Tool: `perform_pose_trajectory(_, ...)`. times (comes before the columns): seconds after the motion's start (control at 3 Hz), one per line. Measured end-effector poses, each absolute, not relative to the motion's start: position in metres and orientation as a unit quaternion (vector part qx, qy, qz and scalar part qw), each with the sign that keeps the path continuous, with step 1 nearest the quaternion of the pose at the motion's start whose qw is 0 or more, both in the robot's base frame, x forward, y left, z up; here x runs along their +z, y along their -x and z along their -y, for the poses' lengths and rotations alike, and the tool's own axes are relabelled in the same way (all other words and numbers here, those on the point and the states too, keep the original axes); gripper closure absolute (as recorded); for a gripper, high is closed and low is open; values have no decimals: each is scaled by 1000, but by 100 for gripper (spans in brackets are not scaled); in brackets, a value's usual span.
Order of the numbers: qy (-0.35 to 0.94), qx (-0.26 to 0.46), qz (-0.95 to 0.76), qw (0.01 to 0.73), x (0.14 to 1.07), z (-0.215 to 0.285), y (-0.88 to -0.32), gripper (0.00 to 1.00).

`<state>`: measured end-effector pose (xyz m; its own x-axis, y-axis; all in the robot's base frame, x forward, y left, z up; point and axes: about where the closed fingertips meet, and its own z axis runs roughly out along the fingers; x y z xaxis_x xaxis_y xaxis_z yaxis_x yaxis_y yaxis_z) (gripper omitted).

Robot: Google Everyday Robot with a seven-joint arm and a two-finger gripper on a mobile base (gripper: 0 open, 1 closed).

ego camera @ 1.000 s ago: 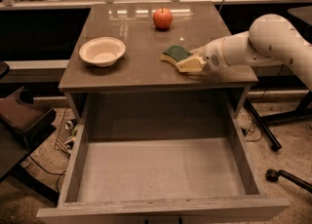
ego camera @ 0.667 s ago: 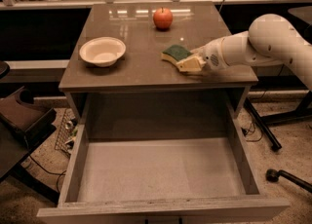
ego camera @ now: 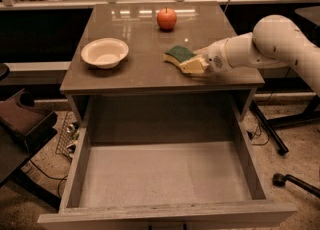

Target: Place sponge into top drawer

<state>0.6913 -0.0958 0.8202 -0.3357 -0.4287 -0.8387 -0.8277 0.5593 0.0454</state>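
The sponge (ego camera: 178, 54), dark green on top with a yellow base, lies on the brown table top (ego camera: 135, 76) right of centre. My gripper (ego camera: 194, 65) reaches in from the right on the white arm (ego camera: 260, 46) and is at the sponge's right end, touching it. The top drawer (ego camera: 165, 217) is pulled wide open below the table's front edge. Its pale bottom has nothing on it.
A white bowl (ego camera: 105, 52) sits on the left of the table and a red apple (ego camera: 166, 18) at the back. A dark chair (ego camera: 20, 124) stands at the left. Cables and a chair caster (ego camera: 280, 179) lie on the floor at the right.
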Motion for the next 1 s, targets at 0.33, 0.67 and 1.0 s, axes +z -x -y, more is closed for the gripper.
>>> perform_pose_trajectory(0.33,413,224,-774,425,854,119,-679,100)
perform_pose_trajectory(0.67,417,202,-773,434,894,157,-655,100)
perform_pose_trajectory(1.0,417,197,-773,435,916,187,-627,100)
